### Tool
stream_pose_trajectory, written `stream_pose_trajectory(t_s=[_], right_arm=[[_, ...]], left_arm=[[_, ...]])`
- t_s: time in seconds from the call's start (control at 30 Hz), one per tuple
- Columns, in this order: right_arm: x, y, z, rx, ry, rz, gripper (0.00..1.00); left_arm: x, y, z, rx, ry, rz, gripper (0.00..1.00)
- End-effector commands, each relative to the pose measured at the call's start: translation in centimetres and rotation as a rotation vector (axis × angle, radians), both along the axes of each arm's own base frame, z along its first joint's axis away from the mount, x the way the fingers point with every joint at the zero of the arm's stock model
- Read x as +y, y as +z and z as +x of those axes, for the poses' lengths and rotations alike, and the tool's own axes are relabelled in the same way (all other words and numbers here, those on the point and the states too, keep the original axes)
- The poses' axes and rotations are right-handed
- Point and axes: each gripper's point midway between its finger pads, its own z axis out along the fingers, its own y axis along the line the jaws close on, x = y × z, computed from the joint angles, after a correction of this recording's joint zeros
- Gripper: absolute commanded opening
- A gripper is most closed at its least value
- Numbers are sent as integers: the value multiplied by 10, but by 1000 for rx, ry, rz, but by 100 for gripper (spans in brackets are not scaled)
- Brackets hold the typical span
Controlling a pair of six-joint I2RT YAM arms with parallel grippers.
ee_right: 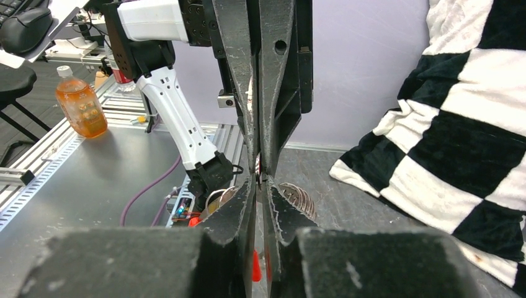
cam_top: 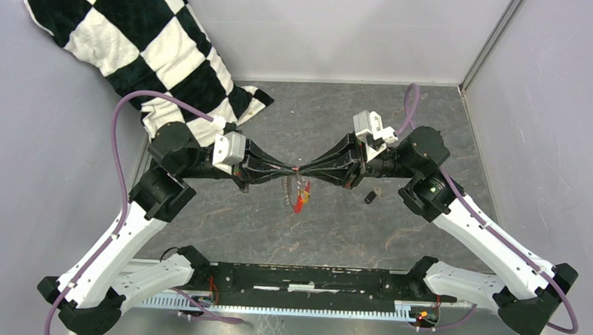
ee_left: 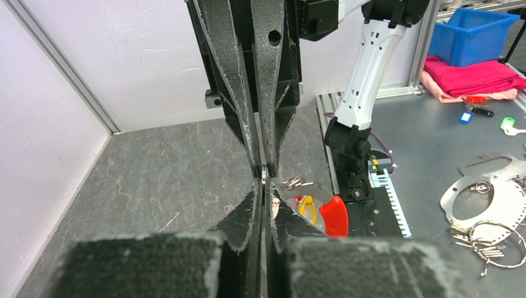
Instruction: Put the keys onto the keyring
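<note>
Both grippers meet tip to tip above the middle of the table. My left gripper (cam_top: 289, 169) (ee_left: 264, 179) is shut on the keyring (cam_top: 296, 170) (ee_left: 264, 173), a thin metal wire seen edge-on between its tips. The right gripper (cam_top: 304, 170) (ee_right: 259, 180) faces it, jaws nearly together on the same ring (ee_right: 258, 166). A red-headed key (cam_top: 300, 203) (ee_left: 335, 216) and a yellow-headed key (ee_left: 306, 208) hang from the ring below the fingertips. A black-headed key (cam_top: 370, 196) lies on the table under the right wrist.
A black-and-white checkered cloth (cam_top: 148, 48) (ee_right: 459, 124) is draped over the back left corner. Walls close in the grey table (cam_top: 431, 128) at the back and on both sides. The arm bases and a black rail (cam_top: 311, 278) line the near edge.
</note>
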Motion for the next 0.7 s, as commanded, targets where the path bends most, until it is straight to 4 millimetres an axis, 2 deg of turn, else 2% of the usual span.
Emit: stream_pose_trajectory(t_s=[0.0,0.17,0.23,0.3,0.33,0.4,0.47,0.53,0.67], right_arm=[[-2,19,-1,-28,-5,30,11],[0,13,1,-11,-8,12,8],[0,12,3,-7,-22,10,1],[0,11,8,-8,-53,-3,0],[0,11,13,-15,-78,-14,0],[-2,8,20,-21,-124,-57,1],[-4,3,25,-29,-152,-98,1],[-6,-4,27,-12,-169,-130,1],[-4,-13,26,-19,-152,-163,0]], left_arm=[[0,11,0,-73,-3,-34,2],[-1,6,7,-79,30,-28,2],[-2,4,9,-73,32,-24,2],[-3,1,10,-72,31,-11,3],[-3,-2,12,-84,33,8,6],[0,-12,14,-125,38,73,20],[5,-26,18,-147,52,161,33],[11,-42,17,-147,54,246,43],[18,-57,17,-174,56,308,50]])
